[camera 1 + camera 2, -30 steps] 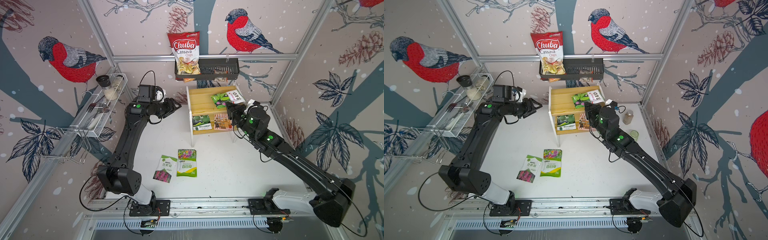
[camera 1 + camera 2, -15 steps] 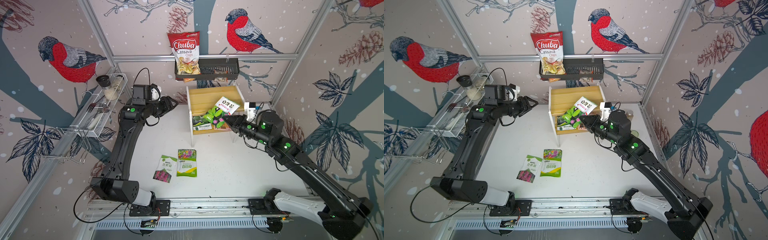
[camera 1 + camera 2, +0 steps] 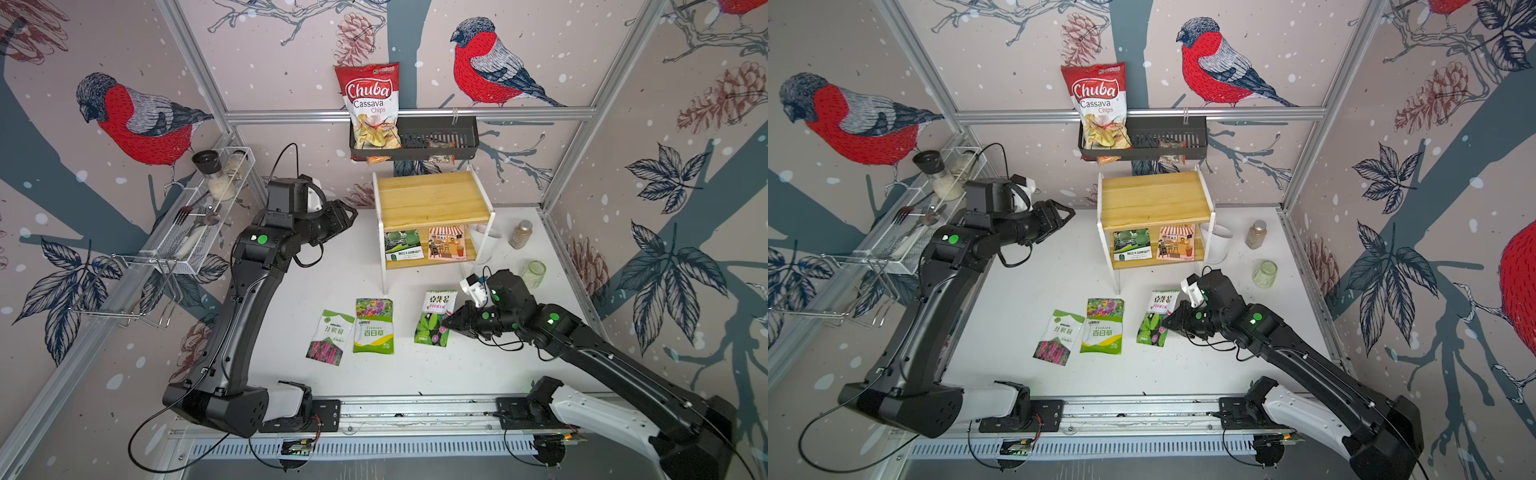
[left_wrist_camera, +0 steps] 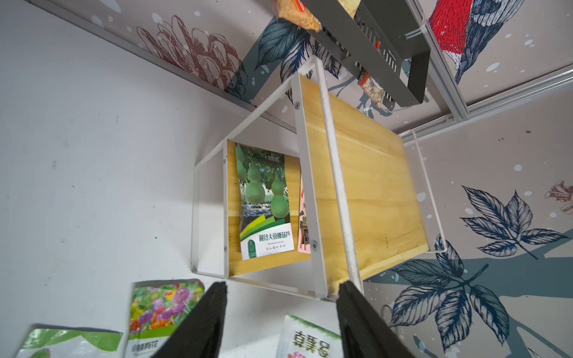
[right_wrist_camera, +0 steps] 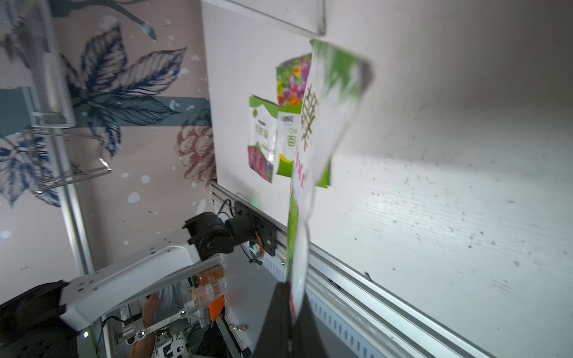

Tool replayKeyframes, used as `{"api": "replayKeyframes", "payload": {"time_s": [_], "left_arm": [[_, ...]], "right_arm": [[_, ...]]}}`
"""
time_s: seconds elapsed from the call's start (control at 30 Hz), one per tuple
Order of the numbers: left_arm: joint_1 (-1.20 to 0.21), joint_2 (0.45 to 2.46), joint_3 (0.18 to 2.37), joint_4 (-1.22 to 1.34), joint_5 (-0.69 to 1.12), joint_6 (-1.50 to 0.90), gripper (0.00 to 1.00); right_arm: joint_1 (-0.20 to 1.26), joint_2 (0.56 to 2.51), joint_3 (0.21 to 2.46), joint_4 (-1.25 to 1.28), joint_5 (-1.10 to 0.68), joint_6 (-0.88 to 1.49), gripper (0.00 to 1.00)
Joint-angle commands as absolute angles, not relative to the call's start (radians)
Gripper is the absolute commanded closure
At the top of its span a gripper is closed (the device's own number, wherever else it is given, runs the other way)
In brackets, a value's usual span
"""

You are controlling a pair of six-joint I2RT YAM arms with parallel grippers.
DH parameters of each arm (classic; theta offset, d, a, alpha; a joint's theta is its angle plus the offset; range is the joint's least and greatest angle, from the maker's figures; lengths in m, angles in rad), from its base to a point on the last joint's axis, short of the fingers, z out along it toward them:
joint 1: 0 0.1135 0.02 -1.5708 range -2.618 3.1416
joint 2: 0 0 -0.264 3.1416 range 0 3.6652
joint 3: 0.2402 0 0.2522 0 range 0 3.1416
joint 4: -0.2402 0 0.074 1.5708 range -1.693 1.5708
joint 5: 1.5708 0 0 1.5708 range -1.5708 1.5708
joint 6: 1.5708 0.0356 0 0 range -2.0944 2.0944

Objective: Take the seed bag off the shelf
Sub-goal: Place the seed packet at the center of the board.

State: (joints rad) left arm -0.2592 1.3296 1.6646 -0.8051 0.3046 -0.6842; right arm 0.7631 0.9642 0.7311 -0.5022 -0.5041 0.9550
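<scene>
Currently held: the right pincer [image 3: 446, 323] is clamped on one edge of the seed bag [image 3: 434, 316]. The right wrist view shows the bag [image 5: 322, 124] pinched between closed jaws, blurred.
Seed bag location: clear of the shelf [image 3: 432, 199], low over the tabletop [image 3: 311, 282] in front of it. It is just beside the zinnia packet [image 3: 373, 326] and apart from the packet with purple flowers [image 3: 330, 337]. Whether it rests on the tabletop cannot be told.
Shelf, top board: bare in both top views.
Shelf, lower board: a gourd packet [image 4: 263, 201] and a shop-front packet [image 3: 446, 243] lie there side by side.
Left pincer: the left pincer [image 3: 349, 214] is raised beside the shelf, jaws partly apart and holding nothing, as the left wrist view confirms.
Progress: judged largely done, since the bag is off the shelf and at the laying-down area.
Outstanding: judged to be setting the bag flat, opening the right pincer and drawing the arm clear.
Risk: judged minor. The thin bag is gripped only at its edge and may flop or land overlapping the zinnia packet.
</scene>
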Motion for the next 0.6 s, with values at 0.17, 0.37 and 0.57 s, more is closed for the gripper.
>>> {"api": "replayKeyframes", "payload": {"time_s": [0.17,0.37,0.57], "left_arm": [[-0.347,1.293,1.637,-0.79,0.187,-0.77,0.39],[-0.388,1.262,1.617,-0.798,0.152,-0.776,0.39],[-0.39,1.244,1.622,-0.783,0.159,-0.776,0.39]], "right_arm": [[0.78,1.246,0.678,-0.42,-0.545,0.806,1.0],[0.764,1.5,0.792,-0.462,-0.507,0.664,1.0],[0.758,1.627,0.903,-0.518,-0.417,0.619,0.76]]}}
